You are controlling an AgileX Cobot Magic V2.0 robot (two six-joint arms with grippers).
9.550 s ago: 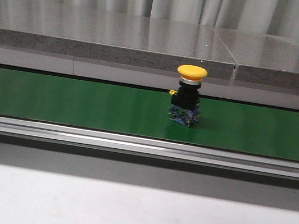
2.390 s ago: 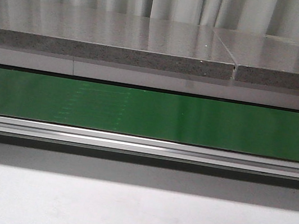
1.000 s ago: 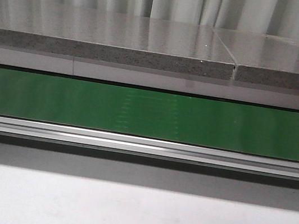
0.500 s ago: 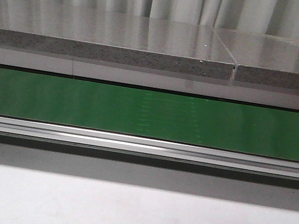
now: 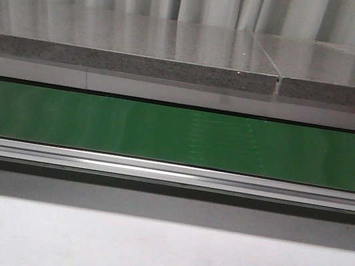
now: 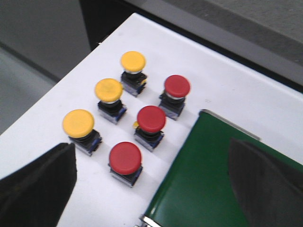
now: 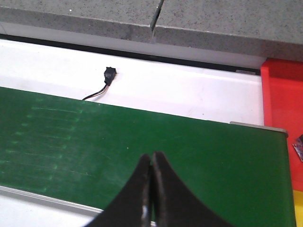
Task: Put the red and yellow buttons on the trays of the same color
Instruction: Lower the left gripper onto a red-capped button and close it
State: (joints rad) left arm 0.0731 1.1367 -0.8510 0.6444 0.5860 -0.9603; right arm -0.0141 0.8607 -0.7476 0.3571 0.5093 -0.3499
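Front view: green belt (image 5: 177,135) runs the full width, nothing on it. Metal rail (image 5: 171,172) along its near edge, grey stone ledge (image 5: 130,48) behind, white table (image 5: 158,255) in front. No arm shows in this view.

Left wrist view: left gripper (image 6: 151,179) spread wide, nothing between the fingers (image 6: 35,189); it hangs over the white surface (image 6: 227,94) and the end corner of the belt (image 6: 213,175). Six buttons stand upright on the white surface just beside the belt's end, in two rows. Yellow buttons: (image 6: 133,62), (image 6: 109,90), (image 6: 78,123). Red buttons, the row nearer the belt: (image 6: 177,86), (image 6: 151,118), (image 6: 125,157). Small gaps between neighbours; none touching that I can see. Open white surface lies around the group.

Right wrist view: right gripper (image 7: 151,189) pinched closed, tips touching, holding nothing, above the belt (image 7: 142,142). Red tray (image 7: 282,90) sits past the belt's end edge; a yellow sliver (image 7: 299,208) shows beside it. Small black plug with wire (image 7: 109,75) lies on the white strip behind the belt.
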